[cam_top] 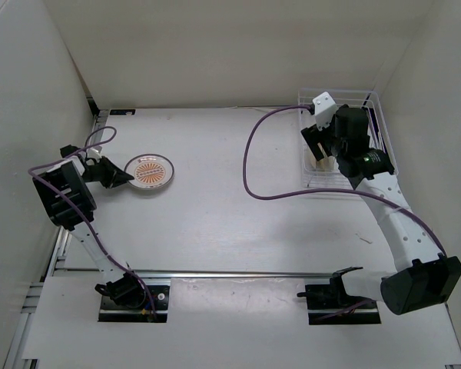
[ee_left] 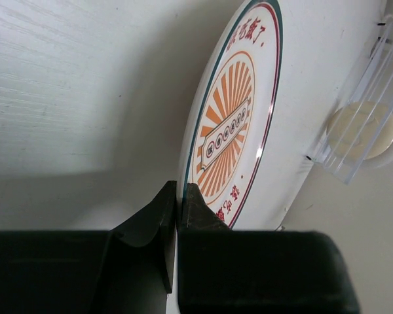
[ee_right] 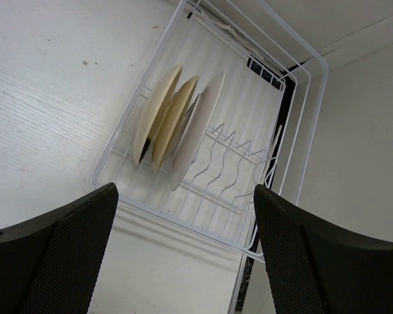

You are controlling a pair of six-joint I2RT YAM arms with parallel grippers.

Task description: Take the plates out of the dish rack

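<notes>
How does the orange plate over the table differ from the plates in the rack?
The orange plate is held tilted just over the table; the racked plates stand on edge. The left gripper pinches the orange plate's rim; nothing touches the racked plates. The orange plate has a sunburst pattern; the racked plates look mostly plain. All are round.

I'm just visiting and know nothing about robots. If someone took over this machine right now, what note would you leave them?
Grippers: the left gripper is shut on the rim of the orange plate. The right gripper is open and empty above the dish rack.
Things: the orange plate is held tilted just over the table, far left. A few plates stand on edge in the rack.
Done: one plate is out, not yet released.
Left: let go of it, then lift out the rest.
</notes>
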